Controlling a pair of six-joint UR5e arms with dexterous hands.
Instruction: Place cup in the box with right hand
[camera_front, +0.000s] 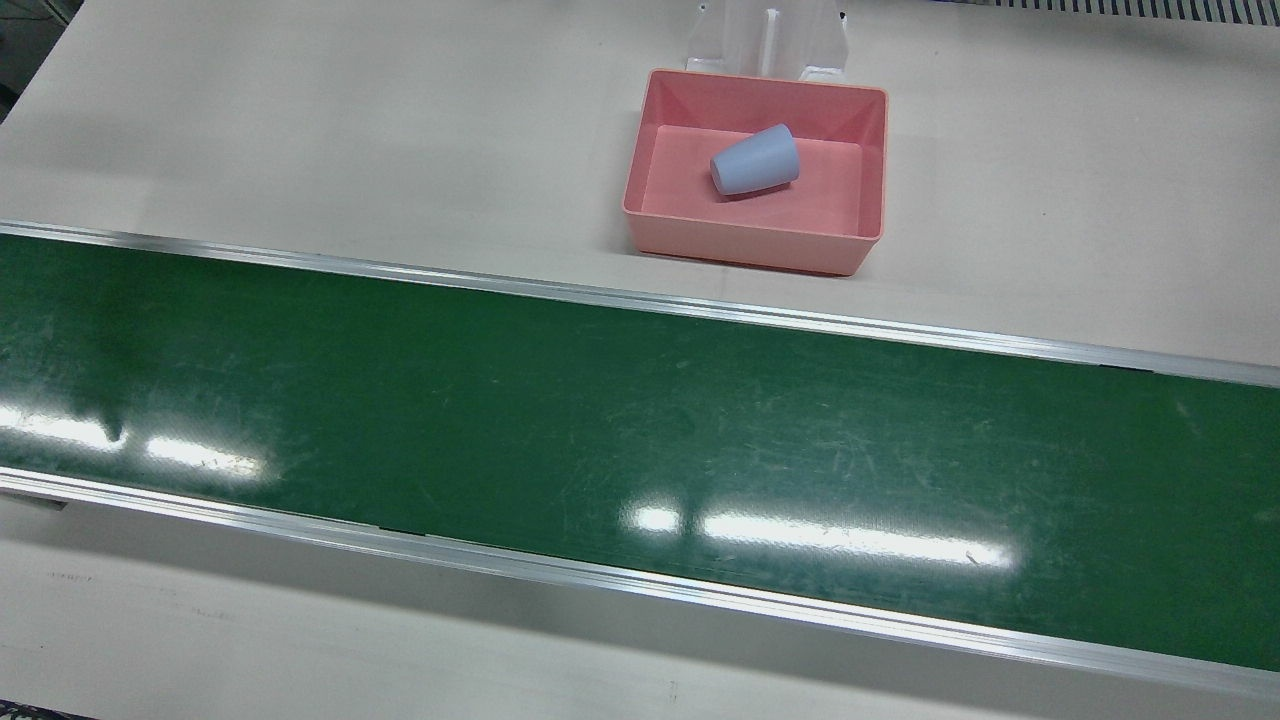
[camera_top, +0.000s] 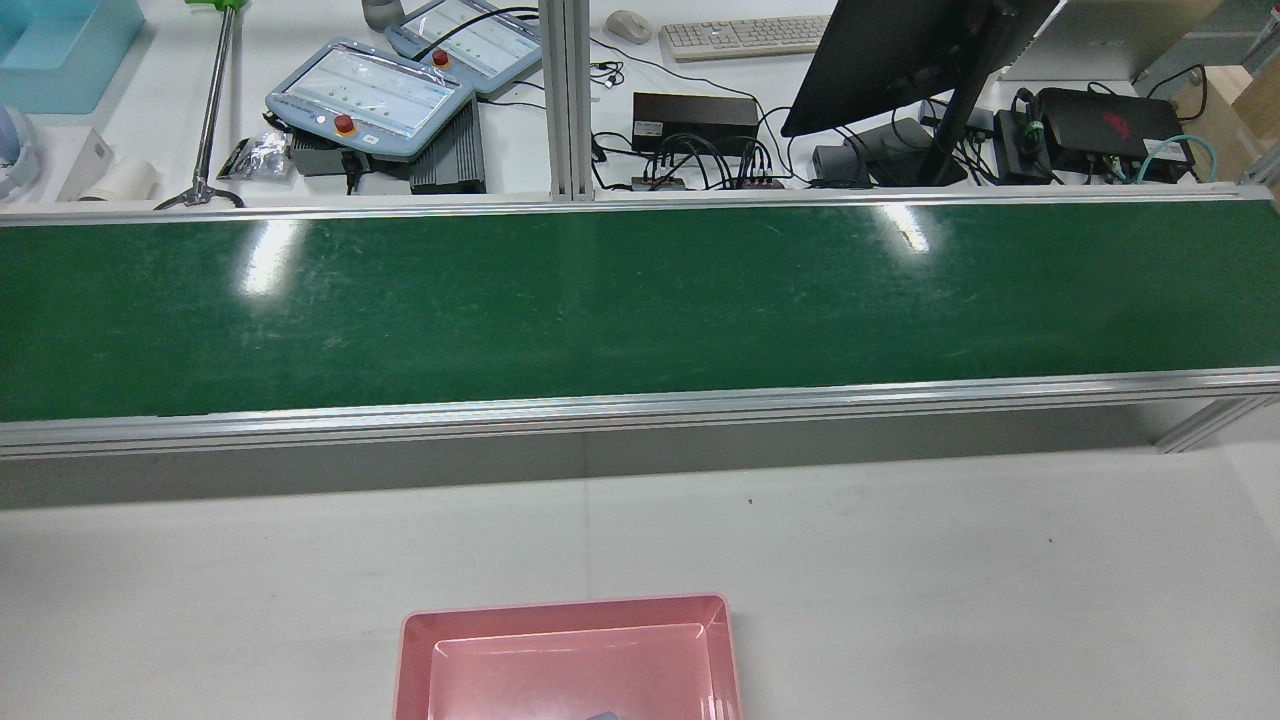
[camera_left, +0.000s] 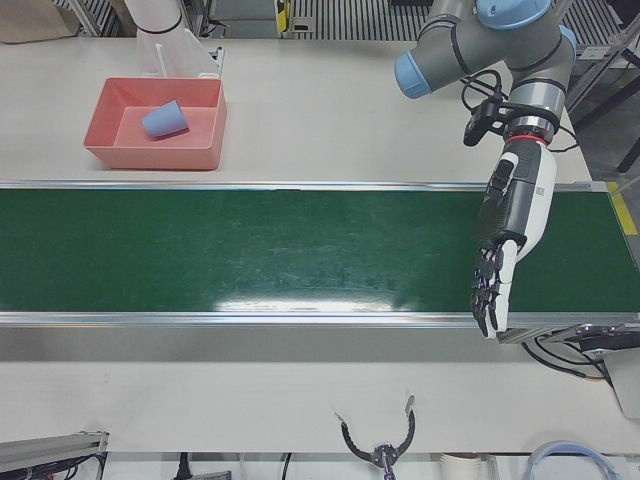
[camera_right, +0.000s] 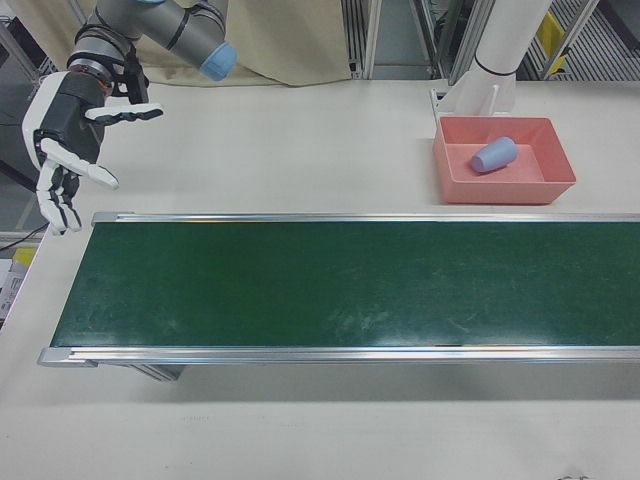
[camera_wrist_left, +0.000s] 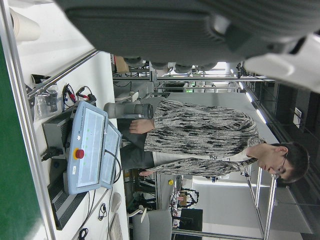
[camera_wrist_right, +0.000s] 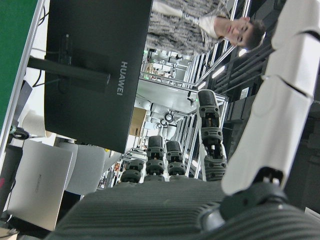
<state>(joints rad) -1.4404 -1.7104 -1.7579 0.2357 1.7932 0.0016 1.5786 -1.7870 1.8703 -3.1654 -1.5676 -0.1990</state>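
A light blue cup (camera_front: 755, 160) lies on its side inside the pink box (camera_front: 850, 250), which sits on the white table beside the green conveyor belt. The cup (camera_left: 165, 119) and box (camera_left: 150, 156) also show in the left-front view, and the cup (camera_right: 494, 154) in the box (camera_right: 500, 188) in the right-front view. My right hand (camera_right: 70, 140) hangs open and holds nothing at the far end of the belt, well away from the box. My left hand (camera_left: 510, 235) is open with fingers extended nearly level over the opposite belt end.
The green conveyor belt (camera_front: 640, 450) with aluminium rails crosses the table. Behind it lie teach pendants (camera_top: 370, 95), a monitor (camera_top: 900, 50), cables and a keyboard. A person (camera_wrist_left: 210, 135) stands behind the operators' desk. A white arm pedestal (camera_front: 768, 38) stands just behind the box.
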